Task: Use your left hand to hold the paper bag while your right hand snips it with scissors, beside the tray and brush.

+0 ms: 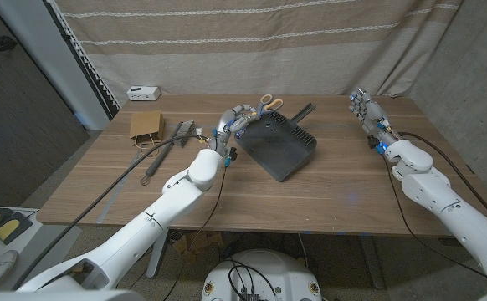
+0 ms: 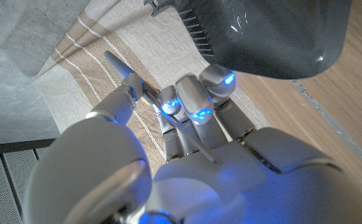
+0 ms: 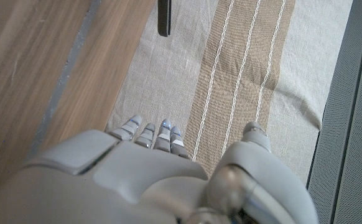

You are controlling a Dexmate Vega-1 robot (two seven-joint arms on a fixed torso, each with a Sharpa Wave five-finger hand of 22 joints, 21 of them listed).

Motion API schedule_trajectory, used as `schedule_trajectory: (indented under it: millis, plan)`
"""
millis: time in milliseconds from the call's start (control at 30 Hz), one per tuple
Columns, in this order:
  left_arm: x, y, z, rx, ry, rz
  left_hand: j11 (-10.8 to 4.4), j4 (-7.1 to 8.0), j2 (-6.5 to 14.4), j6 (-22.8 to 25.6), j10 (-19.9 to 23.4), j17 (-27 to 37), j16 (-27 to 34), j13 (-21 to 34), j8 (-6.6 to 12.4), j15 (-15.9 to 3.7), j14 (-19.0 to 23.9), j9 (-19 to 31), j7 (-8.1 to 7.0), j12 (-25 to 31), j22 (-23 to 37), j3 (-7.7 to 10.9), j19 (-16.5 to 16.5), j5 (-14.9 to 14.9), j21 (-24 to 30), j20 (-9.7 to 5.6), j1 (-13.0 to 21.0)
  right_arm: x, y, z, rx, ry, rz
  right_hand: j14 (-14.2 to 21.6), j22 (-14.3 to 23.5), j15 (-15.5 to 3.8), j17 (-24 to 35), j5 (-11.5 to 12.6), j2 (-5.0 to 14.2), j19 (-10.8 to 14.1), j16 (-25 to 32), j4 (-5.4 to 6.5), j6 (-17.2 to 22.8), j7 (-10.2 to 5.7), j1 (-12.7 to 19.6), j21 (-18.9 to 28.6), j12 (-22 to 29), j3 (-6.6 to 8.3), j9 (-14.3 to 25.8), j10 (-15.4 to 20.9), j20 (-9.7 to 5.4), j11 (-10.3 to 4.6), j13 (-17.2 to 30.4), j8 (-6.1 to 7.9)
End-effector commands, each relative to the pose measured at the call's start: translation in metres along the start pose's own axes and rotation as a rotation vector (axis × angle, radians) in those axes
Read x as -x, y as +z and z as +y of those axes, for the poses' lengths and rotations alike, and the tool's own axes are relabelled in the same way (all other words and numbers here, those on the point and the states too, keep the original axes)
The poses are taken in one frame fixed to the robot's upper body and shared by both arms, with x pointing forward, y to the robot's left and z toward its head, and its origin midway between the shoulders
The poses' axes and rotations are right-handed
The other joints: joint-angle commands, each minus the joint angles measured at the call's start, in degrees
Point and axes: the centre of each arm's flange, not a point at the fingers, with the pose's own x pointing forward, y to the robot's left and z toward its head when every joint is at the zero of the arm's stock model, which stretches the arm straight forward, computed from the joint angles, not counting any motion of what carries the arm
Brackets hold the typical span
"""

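Scissors [image 1: 268, 103] just beyond left robot hand [image 1: 237, 119], grasp unclear; right robot hand [image 1: 363, 106] open, empty

The wooden table [image 1: 327, 196] carries a dark tray [image 1: 281, 144] near its middle, orange-handled scissors [image 1: 269, 103] by the far edge, and a paper bag [image 1: 146, 124], wire brush [image 1: 176, 134] and white box [image 1: 143, 93] toward the far left corner.

Brown paper bag [image 1: 146, 124] flat, far-left; orange-handled scissors [image 1: 269, 104] behind tray.

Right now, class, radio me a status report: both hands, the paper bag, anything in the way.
Left hand at the scissors, grip unclear. Right hand open, holding nothing. Paper bag untouched, far-left of table. Black tray and brush between.
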Motion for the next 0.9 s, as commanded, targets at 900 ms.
schedule_trajectory:
  millis: [900]
  plan:
    - [-0.004, -0.008, -0.013, -0.030, -0.036, 0.000, -5.27, 7.79, 9.22, 7.76, 5.62, -0.27, 0.49, 0.11, 4.70, -0.06, -0.08, -0.66, -1.78, 8.46, -0.12, 8.04, 0.22, 0.19, 0.29, -3.04, -7.66, 0.011, 0.013, -0.009, 0.081, 0.001, 0.024, -0.99, 0.30, 0.65, 0.19, -0.69, 0.61, 0.04, -0.11, -0.79, 4.09, -3.25, 1.31, -0.48, 0.24, 0.08, 0.40, 0.24, 4.43, 0.77, 0.23, 1.37]
